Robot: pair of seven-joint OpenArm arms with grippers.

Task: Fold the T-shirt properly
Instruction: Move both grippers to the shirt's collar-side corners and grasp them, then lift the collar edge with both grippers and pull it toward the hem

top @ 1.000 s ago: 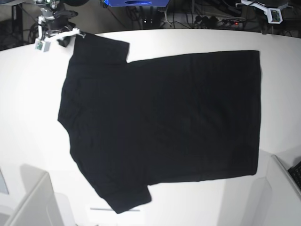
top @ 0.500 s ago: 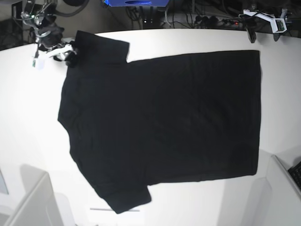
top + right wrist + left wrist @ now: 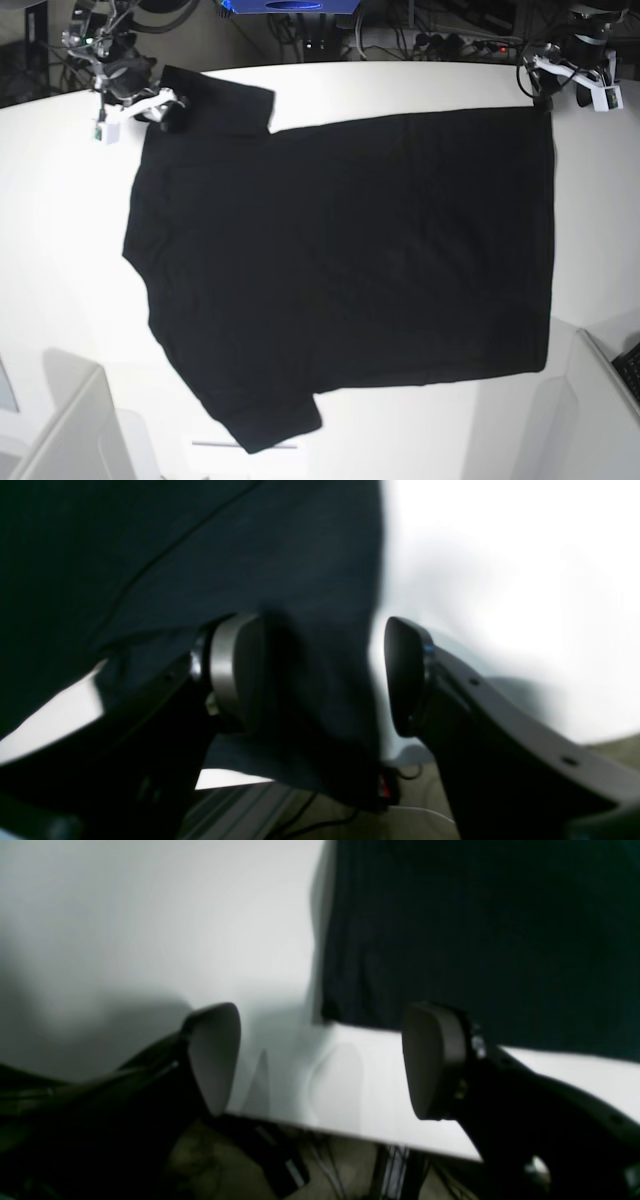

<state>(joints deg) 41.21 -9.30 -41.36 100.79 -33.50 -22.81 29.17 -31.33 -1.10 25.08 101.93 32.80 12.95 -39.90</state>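
The black T-shirt [image 3: 350, 260] lies flat on the white table [image 3: 60, 250], collar side at the base view's left and hem at the right; no print shows. My right gripper [image 3: 165, 105] is at the far sleeve. In the right wrist view it [image 3: 320, 675] is open, its jaws standing either side of the sleeve's edge [image 3: 310, 580]. My left gripper [image 3: 545, 95] is at the far hem corner. In the left wrist view it [image 3: 322, 1060] is open and empty, with the T-shirt's corner [image 3: 330, 1010] just ahead of the fingertips.
The table's far edge [image 3: 350, 1135] runs right under both grippers, with cables and a blue object [image 3: 290, 5] behind it. Grey box-like shapes stand at the front left [image 3: 70, 430] and front right [image 3: 600, 400].
My right gripper has come down onto the sleeve's edge. My left gripper has come down to the far hem corner. The T-shirt has not moved.
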